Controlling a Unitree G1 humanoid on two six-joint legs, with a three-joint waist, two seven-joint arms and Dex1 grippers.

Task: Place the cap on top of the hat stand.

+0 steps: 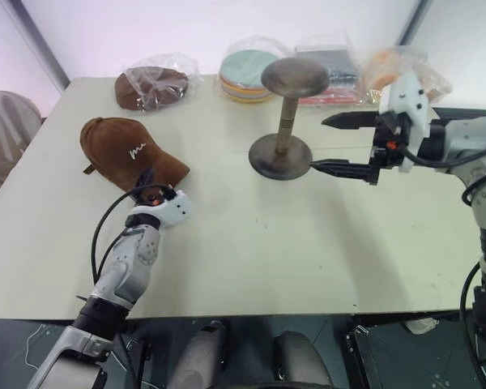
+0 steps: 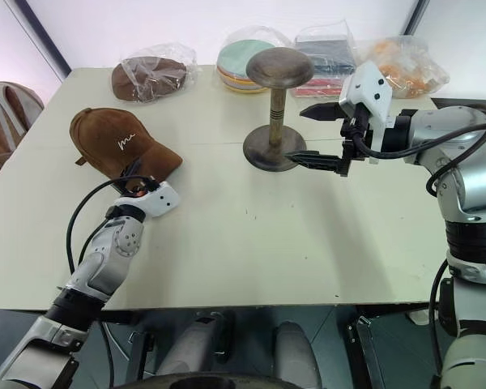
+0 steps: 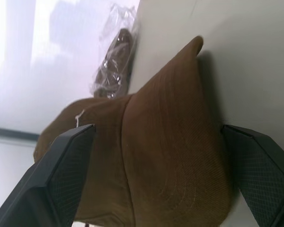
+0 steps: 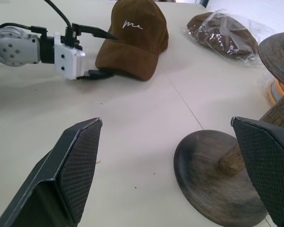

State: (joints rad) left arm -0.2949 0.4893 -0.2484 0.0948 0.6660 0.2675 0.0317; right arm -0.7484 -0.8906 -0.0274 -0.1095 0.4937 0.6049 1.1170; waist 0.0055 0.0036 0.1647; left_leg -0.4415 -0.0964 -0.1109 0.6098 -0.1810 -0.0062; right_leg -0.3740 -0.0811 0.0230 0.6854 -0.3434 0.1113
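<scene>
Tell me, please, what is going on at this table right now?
The left gripper is open, its fingers straddling the brim of the cap, which lies on the table. The right gripper hangs open beside the hat stand, one finger near its base. The stand's top is bare.

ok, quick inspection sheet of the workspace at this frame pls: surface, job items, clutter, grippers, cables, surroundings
Surface: pale table, bare in the near half.
Job's things: brown cap lying on the table at the robot's left, brim toward the robot; hat stand upright mid-table, nothing on its top.
Clutter: bagged dark cap, stack of pastel discs and other plastic bags along the far edge.
Grippers: left gripper open, fingers either side of the cap's brim; right gripper open, beside the stand's base, holding nothing.
Cables: black cable looping off the left wrist.
Surroundings: white wall behind; a backpack at the far left.
</scene>
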